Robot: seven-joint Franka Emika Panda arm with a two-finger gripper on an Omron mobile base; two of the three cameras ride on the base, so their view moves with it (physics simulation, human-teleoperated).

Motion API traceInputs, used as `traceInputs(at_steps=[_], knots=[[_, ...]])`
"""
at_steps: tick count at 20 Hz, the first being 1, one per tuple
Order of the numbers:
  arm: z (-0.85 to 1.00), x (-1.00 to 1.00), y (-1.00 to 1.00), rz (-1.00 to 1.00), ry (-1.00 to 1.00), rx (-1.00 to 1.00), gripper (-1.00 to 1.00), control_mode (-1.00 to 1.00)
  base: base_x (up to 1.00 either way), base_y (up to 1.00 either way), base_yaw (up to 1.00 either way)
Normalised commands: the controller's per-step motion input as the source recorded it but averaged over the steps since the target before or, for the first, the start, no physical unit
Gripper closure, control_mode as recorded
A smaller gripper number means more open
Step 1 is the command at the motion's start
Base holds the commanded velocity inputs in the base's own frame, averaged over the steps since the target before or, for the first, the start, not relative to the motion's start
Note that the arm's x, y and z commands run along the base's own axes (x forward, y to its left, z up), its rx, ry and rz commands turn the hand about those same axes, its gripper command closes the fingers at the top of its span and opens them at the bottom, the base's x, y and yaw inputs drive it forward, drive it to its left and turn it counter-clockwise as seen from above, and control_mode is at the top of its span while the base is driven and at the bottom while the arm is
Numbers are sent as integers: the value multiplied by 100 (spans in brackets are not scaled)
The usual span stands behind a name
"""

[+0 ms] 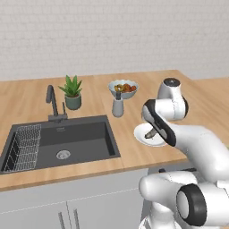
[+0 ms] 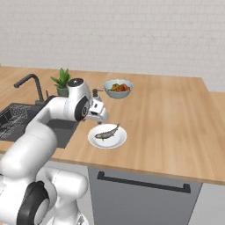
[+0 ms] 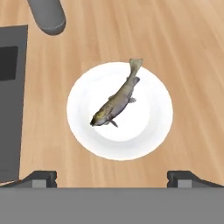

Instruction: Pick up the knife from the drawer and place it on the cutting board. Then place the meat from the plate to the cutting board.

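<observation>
One fish (image 3: 116,101) lies on the plate (image 3: 151,127) below the gripper (image 3: 112,177); fingers spread, holding nothing.

No text, label, brand, number or sign can be read on anything in these pictures.

- The place was a rendered home kitchen.
- A light wooden countertop (image 1: 36,96) ran along a white brick wall (image 1: 112,31).
- A dark sink (image 1: 80,138) was set into it, with a black tap (image 1: 53,100) behind and a wire rack (image 1: 24,147) in its left part.
- Grey cabinet fronts (image 1: 89,203) stood below.
- A potted plant (image 1: 72,91), a fruit bowl (image 1: 123,88) and a white plate (image 3: 151,127) bearing a fish (image 3: 116,101) stood on top.
</observation>
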Motion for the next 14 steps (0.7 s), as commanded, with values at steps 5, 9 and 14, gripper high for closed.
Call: traceInputs(at_steps=[5, 9, 14], knots=[[-52, 14, -6, 0, 3, 1, -100, -100, 0, 0, 0], [-58, 0, -4, 0, 2, 0, -100, -100, 0, 0, 0], [-40, 0, -2, 0, 5, 0, -100, -100, 0, 0, 0]])
